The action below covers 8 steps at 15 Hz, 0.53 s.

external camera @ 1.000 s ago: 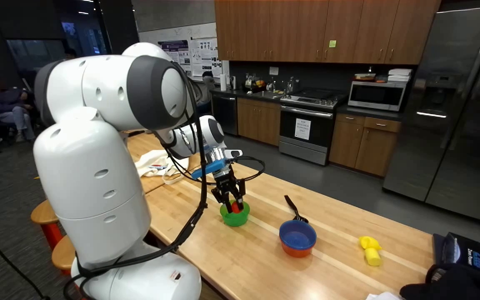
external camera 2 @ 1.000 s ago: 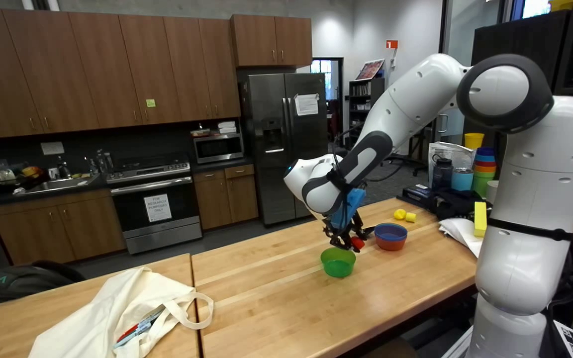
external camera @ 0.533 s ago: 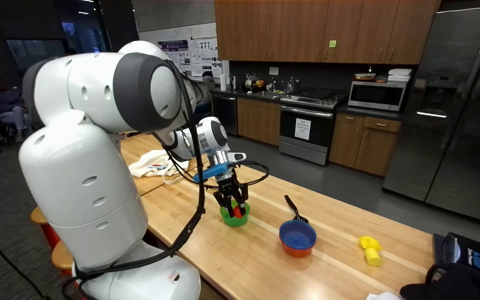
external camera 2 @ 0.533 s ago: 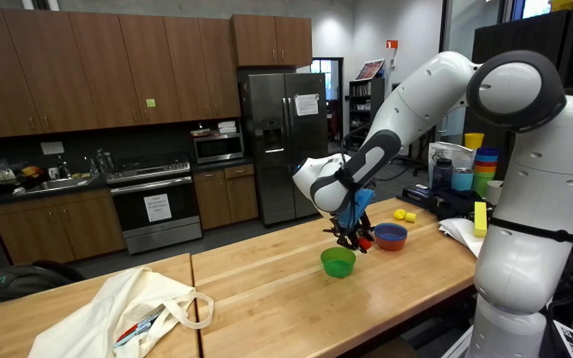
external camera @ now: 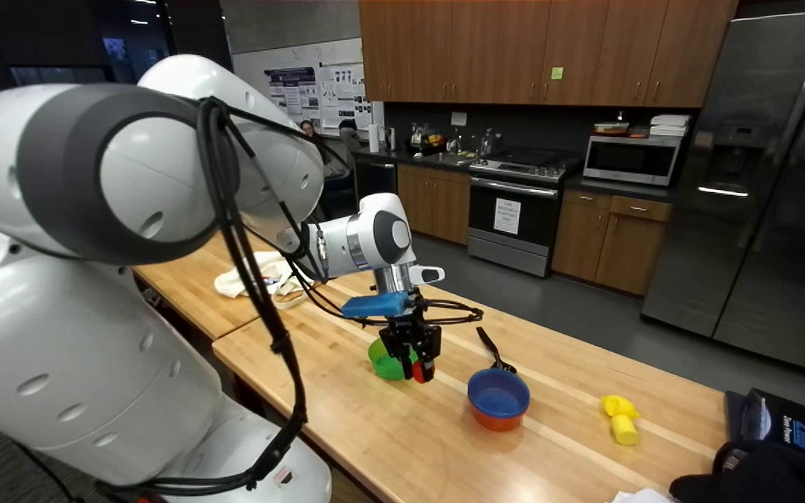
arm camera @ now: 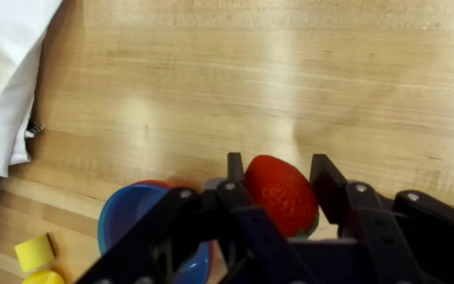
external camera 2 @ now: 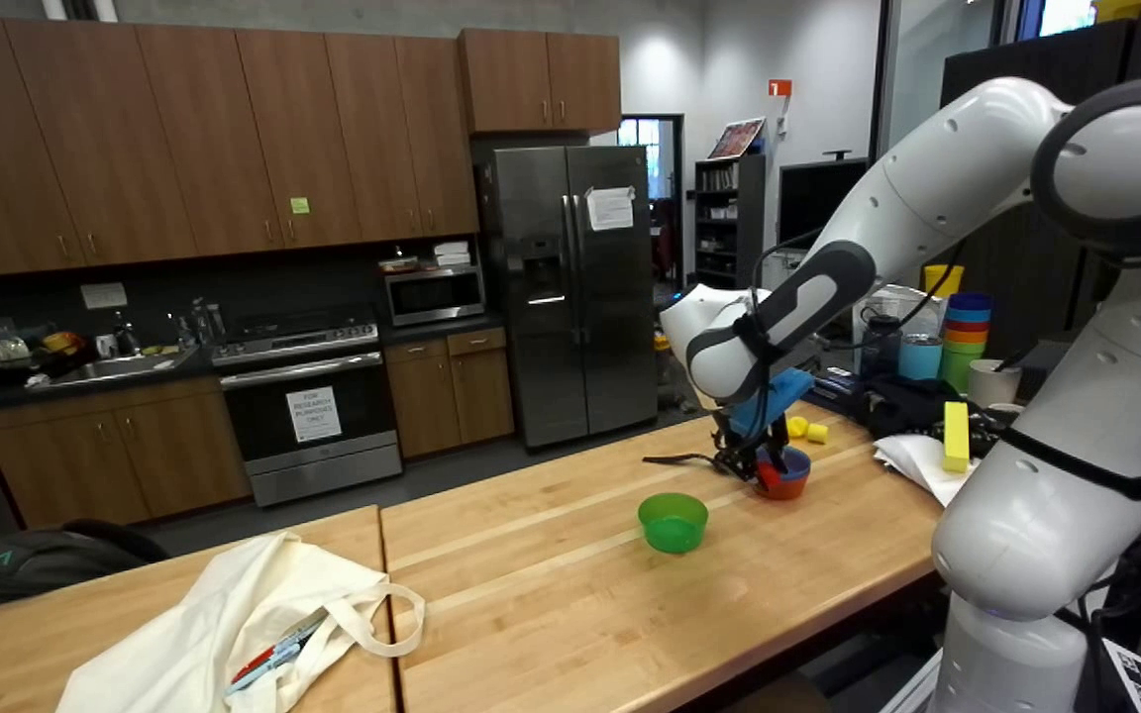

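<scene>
I had the strawberry (arm camera: 280, 193) pinched in my pincer (arm camera: 277, 162); I could see it above the bench (external camera 2: 551, 594), between the green bowl (external camera 2: 673, 533) and the blue bowl (external camera: 499, 395), which sat nested inside an orange bowl (external camera: 497, 422). A black utensil (external camera: 489, 343) lay just beside that pair.

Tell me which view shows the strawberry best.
The wrist view: there the strawberry sits close up in the claw, its textured red skin and a little green showing. In both exterior views it is only a small red patch.
</scene>
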Each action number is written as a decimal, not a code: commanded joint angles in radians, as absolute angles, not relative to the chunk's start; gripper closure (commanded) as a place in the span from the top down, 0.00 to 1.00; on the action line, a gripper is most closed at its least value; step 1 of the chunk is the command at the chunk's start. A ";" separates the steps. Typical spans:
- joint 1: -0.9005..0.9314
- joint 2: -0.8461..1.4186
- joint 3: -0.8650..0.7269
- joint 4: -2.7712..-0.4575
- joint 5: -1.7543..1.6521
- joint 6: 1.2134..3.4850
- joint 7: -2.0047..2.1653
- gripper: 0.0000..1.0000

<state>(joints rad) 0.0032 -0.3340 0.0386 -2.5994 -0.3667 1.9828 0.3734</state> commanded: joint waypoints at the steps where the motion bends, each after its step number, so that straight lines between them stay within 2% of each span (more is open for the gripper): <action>1: -0.048 -0.328 0.024 -2.569 -0.354 1.996 0.361 0.37; 2: -0.056 -0.297 0.030 -2.534 -0.355 1.994 0.381 0.35; 8: -0.056 -0.149 0.055 -2.337 -0.369 1.959 0.462 0.39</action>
